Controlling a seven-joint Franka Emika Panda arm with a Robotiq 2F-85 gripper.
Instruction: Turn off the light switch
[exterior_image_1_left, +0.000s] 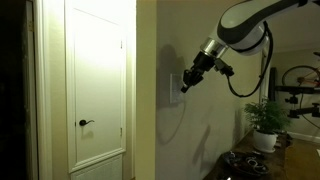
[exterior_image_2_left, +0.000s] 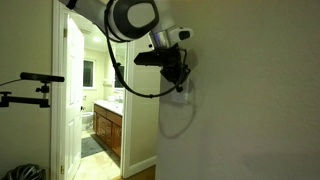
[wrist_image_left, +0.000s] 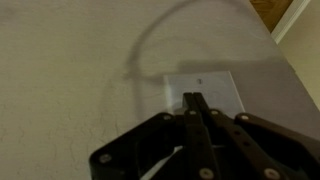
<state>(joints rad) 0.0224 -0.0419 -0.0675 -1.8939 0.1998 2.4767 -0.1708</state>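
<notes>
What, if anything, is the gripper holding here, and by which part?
Nothing is held. The gripper has its jaws shut together, empty, tips at the light switch.

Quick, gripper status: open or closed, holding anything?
The gripper is closed and holds nothing; its tips are together at the light switch.

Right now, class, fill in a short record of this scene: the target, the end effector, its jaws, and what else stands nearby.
target: light switch, white plate on the wall
end effector: tips over the plate's lower middle; contact unclear
jaws: closed together
door: white, with black handle
potted plant: green, in a white pot
</notes>
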